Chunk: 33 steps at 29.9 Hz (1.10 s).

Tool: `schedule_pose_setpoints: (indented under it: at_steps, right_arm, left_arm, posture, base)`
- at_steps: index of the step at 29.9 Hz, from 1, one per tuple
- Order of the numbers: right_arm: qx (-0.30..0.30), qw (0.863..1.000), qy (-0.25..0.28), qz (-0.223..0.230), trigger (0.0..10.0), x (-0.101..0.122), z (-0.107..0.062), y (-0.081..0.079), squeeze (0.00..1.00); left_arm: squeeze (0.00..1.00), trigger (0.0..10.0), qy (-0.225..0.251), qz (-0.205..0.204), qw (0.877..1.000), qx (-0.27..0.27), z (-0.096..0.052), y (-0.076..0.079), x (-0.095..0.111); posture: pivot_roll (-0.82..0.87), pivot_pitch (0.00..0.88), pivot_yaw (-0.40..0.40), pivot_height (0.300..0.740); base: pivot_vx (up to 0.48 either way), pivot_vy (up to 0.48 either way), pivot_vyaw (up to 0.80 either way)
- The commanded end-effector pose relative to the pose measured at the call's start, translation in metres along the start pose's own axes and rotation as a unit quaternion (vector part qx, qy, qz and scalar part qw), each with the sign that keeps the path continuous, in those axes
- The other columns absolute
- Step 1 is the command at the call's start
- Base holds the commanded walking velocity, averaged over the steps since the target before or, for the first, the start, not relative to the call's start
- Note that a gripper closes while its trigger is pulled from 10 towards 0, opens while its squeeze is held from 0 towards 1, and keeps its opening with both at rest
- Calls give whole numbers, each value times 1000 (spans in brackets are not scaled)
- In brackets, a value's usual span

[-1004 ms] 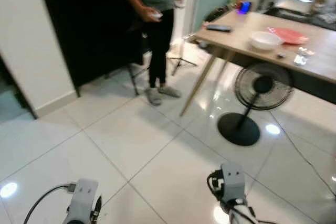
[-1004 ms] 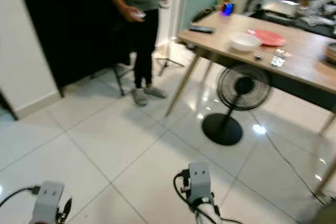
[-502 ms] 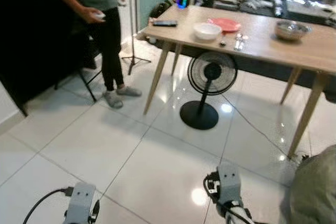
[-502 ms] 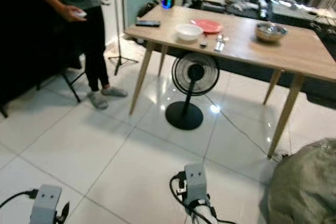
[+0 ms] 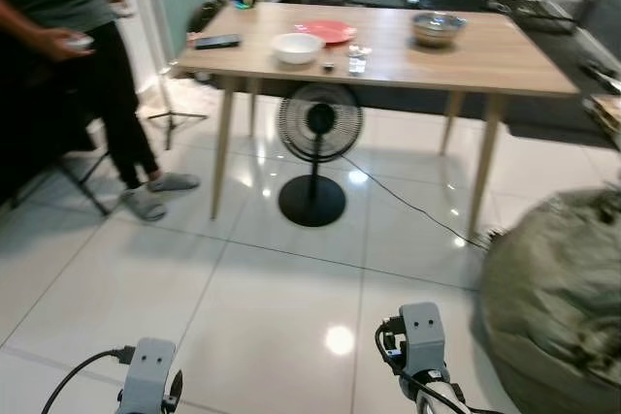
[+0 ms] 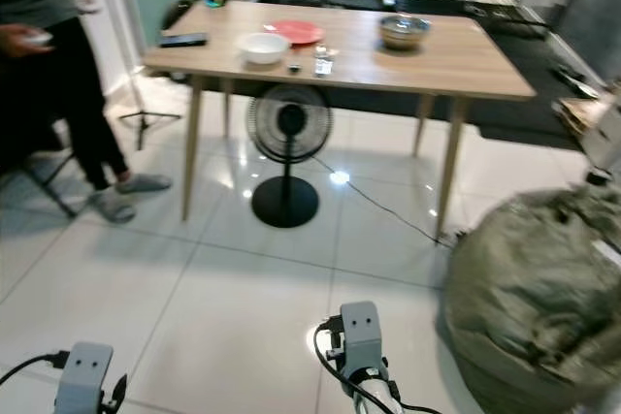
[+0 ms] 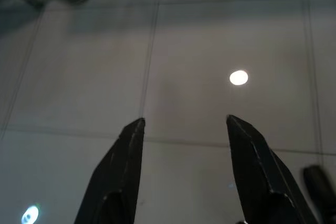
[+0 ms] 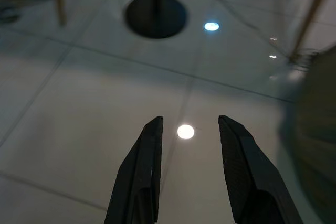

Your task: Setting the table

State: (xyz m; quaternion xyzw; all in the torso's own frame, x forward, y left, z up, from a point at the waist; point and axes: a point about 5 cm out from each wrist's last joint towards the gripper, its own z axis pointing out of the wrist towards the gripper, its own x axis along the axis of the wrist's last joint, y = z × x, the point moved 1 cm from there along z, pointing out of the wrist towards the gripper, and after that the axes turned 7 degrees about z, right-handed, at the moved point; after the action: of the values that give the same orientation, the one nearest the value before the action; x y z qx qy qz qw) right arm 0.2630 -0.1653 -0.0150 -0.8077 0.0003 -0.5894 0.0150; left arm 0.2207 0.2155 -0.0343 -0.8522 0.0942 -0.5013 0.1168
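We're standing on white floor tiles (image 5: 243, 307) with both arms hanging low, nowhere near the table yet. Our left gripper (image 7: 184, 121) has its jaws spread apart with nothing between them, just bare tile ahead of the tips. Same deal with our right gripper (image 8: 188, 121): jaws parted and empty, and out past its fingertips we can see the round black base of the standing fan (image 8: 156, 15), well apart from the jaws. The wooden table (image 5: 485, 55) is far ahead of both grippers, and the stuff for setting it sits on top: a white bowl (image 5: 297, 47) near the left end, a red plate (image 5: 327, 31) just behind it, a metal bowl (image 5: 437, 28) further right, and some small shiny bits (image 5: 356, 61) beside the white bowl that we can't make out. A dark remote (image 5: 217, 42) lies near the left edge. A person (image 5: 87, 65) stands off to our left, and a big grey-green beanbag (image 5: 558, 298) sits to our right.
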Motion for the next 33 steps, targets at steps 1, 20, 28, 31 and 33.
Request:
schedule_pose_setpoints:
  at_steps: [1,20,28,31,33]
  right_arm:
    - [0,1000,-7,2,10000,-4,-1,-1,0]
    - [1,1000,-6,3,10000,-3,0,-3,0]
    - [6,1000,11,4,10000,4,2,-2,0]
    - [8,1000,12,4,10000,5,3,-3,0]
    - [10,1000,10,3,10000,4,3,-4,0]
  left_arm:
    - [0,10000,-16,1,1000,4,-5,-3,-11]
    - [0,10000,-18,2,1000,5,-4,-3,-10]
    - [0,10000,20,25,997,73,0,-22,5]
    - [0,10000,30,30,995,88,2,-27,11]
    - [0,10000,31,30,995,90,4,-27,13]
  posture:
    - [12,0,71,740]
    - [19,0,63,740]
    - [22,0,56,740]
    - [23,0,54,740]
    - [24,0,54,740]
  base:
    - [0,0,-756]
    - [0,0,-756]
    - [164,0,-273]
    - [480,0,0]
    - [480,0,0]
